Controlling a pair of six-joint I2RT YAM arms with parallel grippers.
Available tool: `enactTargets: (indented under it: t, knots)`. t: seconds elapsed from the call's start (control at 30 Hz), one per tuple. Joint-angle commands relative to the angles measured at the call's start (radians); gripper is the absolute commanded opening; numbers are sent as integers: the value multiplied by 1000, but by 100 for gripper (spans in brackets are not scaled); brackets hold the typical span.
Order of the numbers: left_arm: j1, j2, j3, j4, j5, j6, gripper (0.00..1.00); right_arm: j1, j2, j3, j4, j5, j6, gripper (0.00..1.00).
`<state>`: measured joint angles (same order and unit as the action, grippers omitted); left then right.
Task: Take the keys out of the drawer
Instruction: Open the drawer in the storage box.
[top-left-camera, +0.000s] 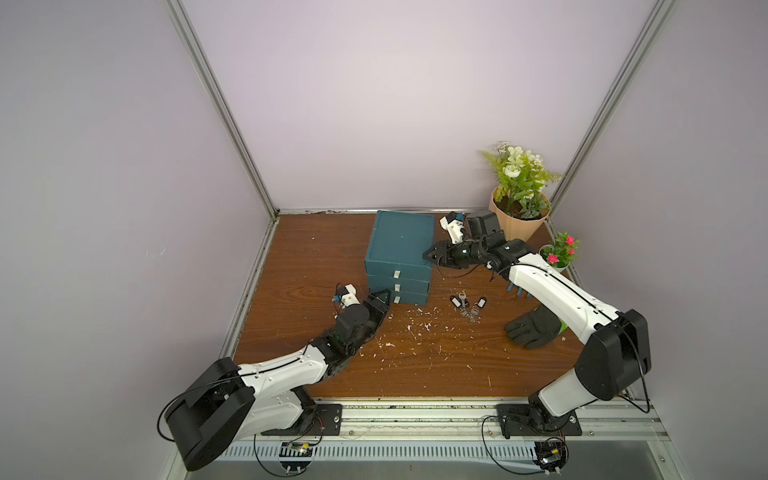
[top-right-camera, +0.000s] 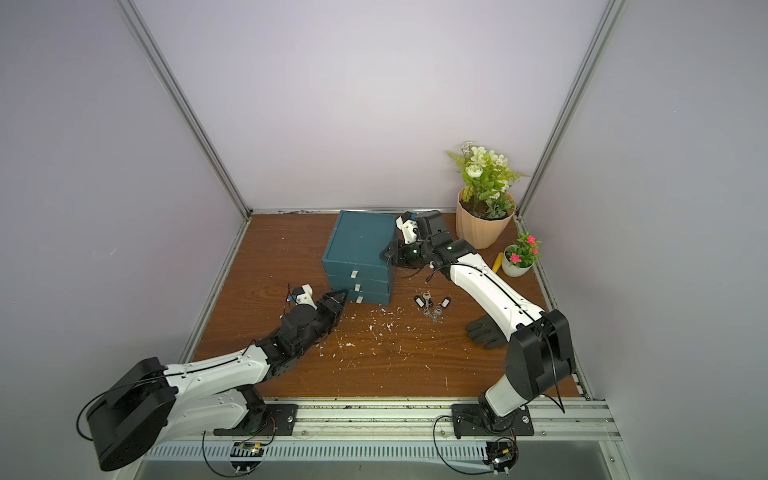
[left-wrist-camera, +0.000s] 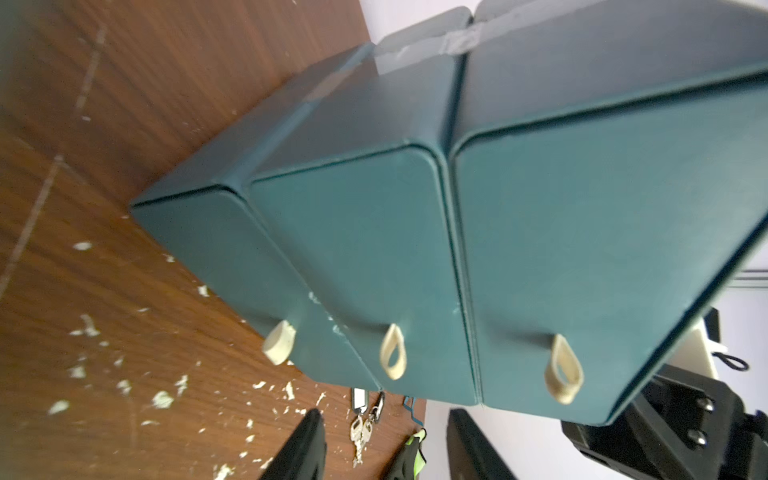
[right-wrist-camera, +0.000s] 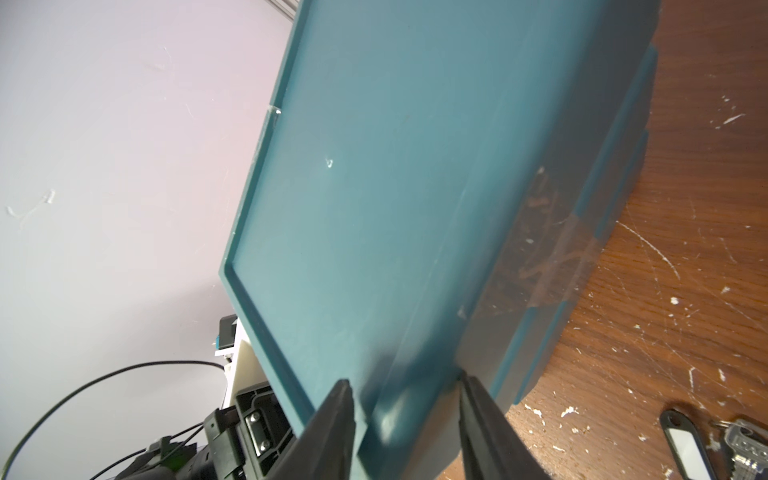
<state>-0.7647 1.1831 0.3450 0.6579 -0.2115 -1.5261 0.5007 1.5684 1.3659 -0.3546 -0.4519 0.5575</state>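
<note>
A teal drawer unit (top-left-camera: 399, 245) (top-right-camera: 359, 241) stands at the back of the wooden table, and all three of its drawers are shut. Each drawer has a beige loop pull (left-wrist-camera: 392, 357). The keys (top-left-camera: 467, 305) (top-right-camera: 432, 306) (left-wrist-camera: 361, 432) (right-wrist-camera: 739, 440) lie on the table, just right of the unit's front. My left gripper (top-left-camera: 385, 296) (top-right-camera: 340, 296) (left-wrist-camera: 386, 453) is open and empty at the left front corner of the bottom drawer. My right gripper (top-left-camera: 428, 253) (top-right-camera: 386, 253) (right-wrist-camera: 405, 382) clamps the unit's upper right edge, with one finger on top and the other on the side wall.
A black glove (top-left-camera: 534, 330) lies to the right of the keys, under my right arm. A large potted plant (top-left-camera: 519, 220) and a small flower pot (top-left-camera: 559, 253) stand in the back right corner. White crumbs (top-left-camera: 415, 328) litter the table in front of the unit.
</note>
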Motion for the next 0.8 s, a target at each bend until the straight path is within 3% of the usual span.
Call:
enactTargets:
  t: [0.0,0.47,0.53,0.63,0.77]
  knots:
    - [9,43,42,101,39,19,46,1,-31,37,28,-47,-13,45]
    - [8,144,91,100,39,-6,32,-4,-14,47,32,-66,-13,45]
    - [8,142,92,91,29,-11,33,-4,-14,45,32,-67,-13,45]
    - [8,150,102,70,26,-17,42,-4,-13,41,37,-68,-10,45]
    - [9,185,123,83,40,-20,41,-5,-13,32,48,-77,-2,45]
